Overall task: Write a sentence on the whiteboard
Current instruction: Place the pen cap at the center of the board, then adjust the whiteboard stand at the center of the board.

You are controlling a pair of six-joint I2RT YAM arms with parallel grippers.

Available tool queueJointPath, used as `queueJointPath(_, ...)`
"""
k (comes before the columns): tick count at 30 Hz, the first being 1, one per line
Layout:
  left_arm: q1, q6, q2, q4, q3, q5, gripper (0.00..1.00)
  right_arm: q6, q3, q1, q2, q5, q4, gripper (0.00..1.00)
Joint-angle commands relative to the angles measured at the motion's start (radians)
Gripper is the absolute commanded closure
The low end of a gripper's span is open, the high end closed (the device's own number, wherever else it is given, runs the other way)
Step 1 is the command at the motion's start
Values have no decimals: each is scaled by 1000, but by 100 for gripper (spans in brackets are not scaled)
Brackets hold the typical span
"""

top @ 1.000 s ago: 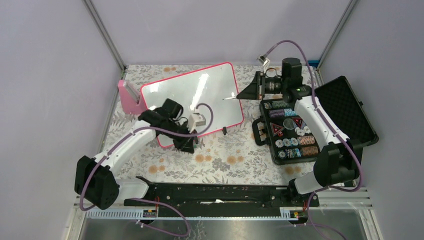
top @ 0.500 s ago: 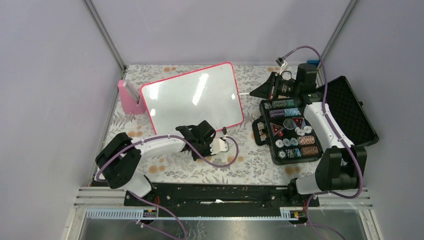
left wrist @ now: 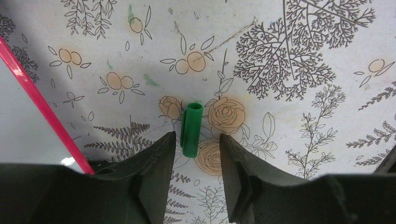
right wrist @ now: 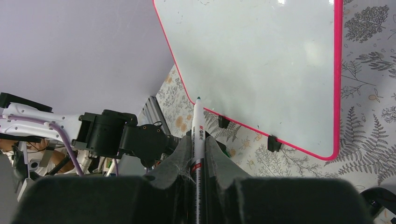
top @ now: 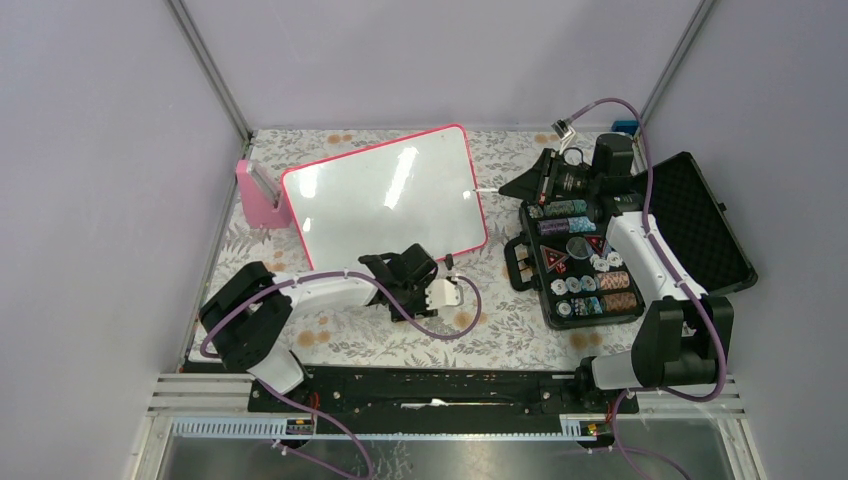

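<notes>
In the upper middle of the top view, the whiteboard (top: 385, 205) lay with its long axis rising from lower left to upper right, and a pink stand (top: 255, 192) stood just beside its left end. Below the board's lower right corner, the left gripper (left wrist: 197, 140) had its fingers apart on either side of a green cap (left wrist: 191, 129). The cap lay on the floral cloth (left wrist: 289, 116), its length running up and down in the wrist view. Further right, the right gripper (right wrist: 198, 140) was clamped on a marker (right wrist: 196, 123), whose tip pointed left at the board's right edge.

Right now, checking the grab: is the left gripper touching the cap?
Apart. Left wrist view: cloth shows on both sides between the cap and the left gripper.
</notes>
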Motion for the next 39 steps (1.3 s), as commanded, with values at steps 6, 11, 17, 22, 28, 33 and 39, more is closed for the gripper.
queueJointPath(6,-6,26,-12,-85,44,8,44,6,5,-4,-27,-16,45,100)
queueJointPath(11,-6,75,-100,-230,144,49,34,10,2,-4,-25,-24,52,100)
queueJointPath(17,4,277,-160,-243,137,-49,33,47,-8,-4,-14,-39,94,100)
queueJointPath(22,29,445,-119,-269,170,2,35,55,-9,-4,-14,-45,97,100)
queueJointPath(28,48,645,-51,-303,203,36,34,57,-12,-5,-15,-51,95,100)
queueJointPath(33,83,766,-14,-285,189,14,38,57,-16,-4,-18,-54,95,100)
queueJointPath(39,100,819,15,-260,179,-13,43,61,-13,-4,-12,-58,96,100)
